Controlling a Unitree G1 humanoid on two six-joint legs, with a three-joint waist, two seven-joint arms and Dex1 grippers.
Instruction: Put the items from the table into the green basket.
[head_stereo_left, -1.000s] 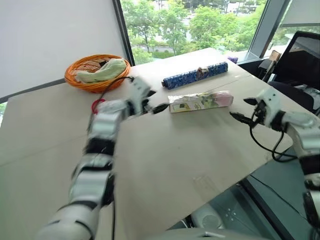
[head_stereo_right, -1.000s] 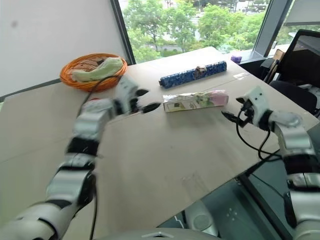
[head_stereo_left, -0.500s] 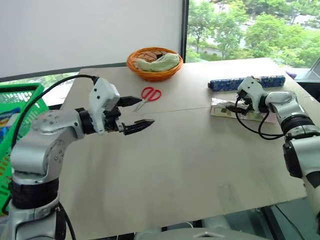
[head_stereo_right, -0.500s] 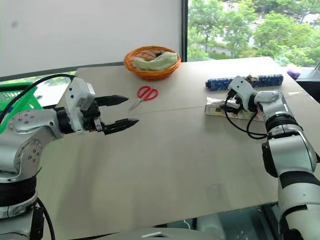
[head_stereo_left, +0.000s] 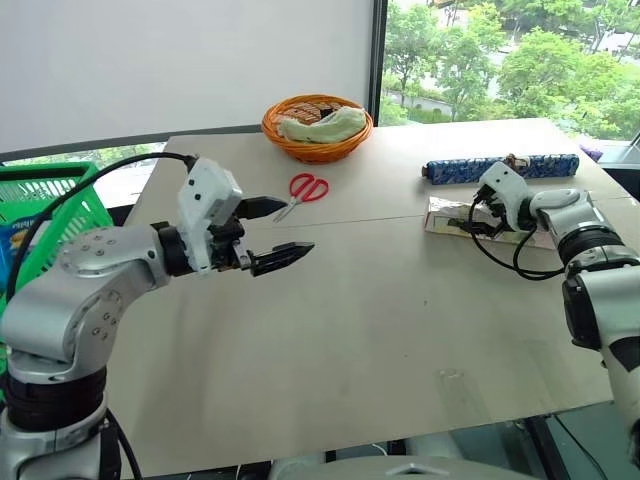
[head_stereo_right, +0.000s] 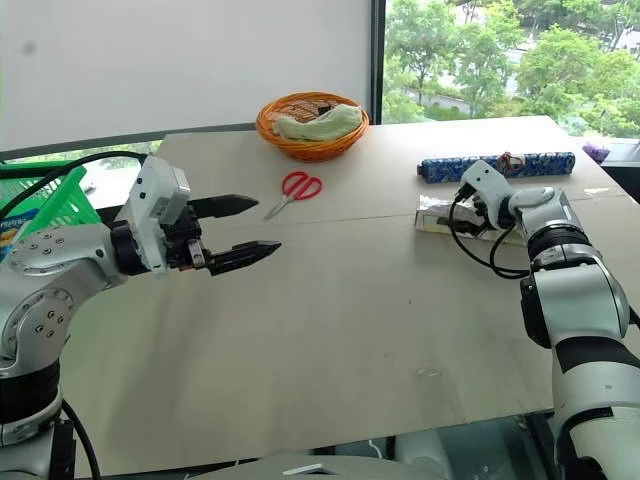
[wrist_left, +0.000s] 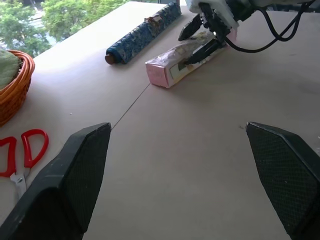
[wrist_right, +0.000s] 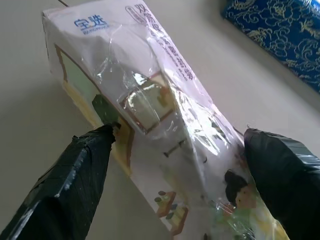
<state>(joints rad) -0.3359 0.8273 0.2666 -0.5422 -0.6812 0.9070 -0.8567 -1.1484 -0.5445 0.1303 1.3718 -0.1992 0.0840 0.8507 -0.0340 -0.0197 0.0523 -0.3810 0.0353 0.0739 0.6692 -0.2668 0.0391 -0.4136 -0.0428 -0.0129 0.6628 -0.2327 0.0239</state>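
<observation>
The pale floral packet (wrist_right: 150, 95) lies on the table's right side. My right gripper (head_stereo_right: 468, 214) is open and straddles its near end, one finger (wrist_right: 85, 175) on each side. Just beyond it lies the long blue patterned roll (head_stereo_left: 500, 168). The red-handled scissors (head_stereo_left: 308, 187) lie in front of the wicker bowl. My left gripper (head_stereo_left: 302, 226) hovers open and empty above the table's left part, pointing toward the packet (wrist_left: 185, 57). The green basket (head_stereo_left: 45, 195) stands off the table's left edge, mostly cut off by the picture's edge.
An orange wicker bowl (head_stereo_left: 318, 125) with a green cloth sits at the table's far edge. Black cables hang from both wrists. A wide bare stretch of tabletop (head_stereo_left: 400, 330) lies between the arms and toward the near edge. A window runs behind the table.
The camera has swung left, bringing the basket into view. My left gripper pulled back and up from beside the packet. My right gripper moved onto the packet and tipped down over it.
</observation>
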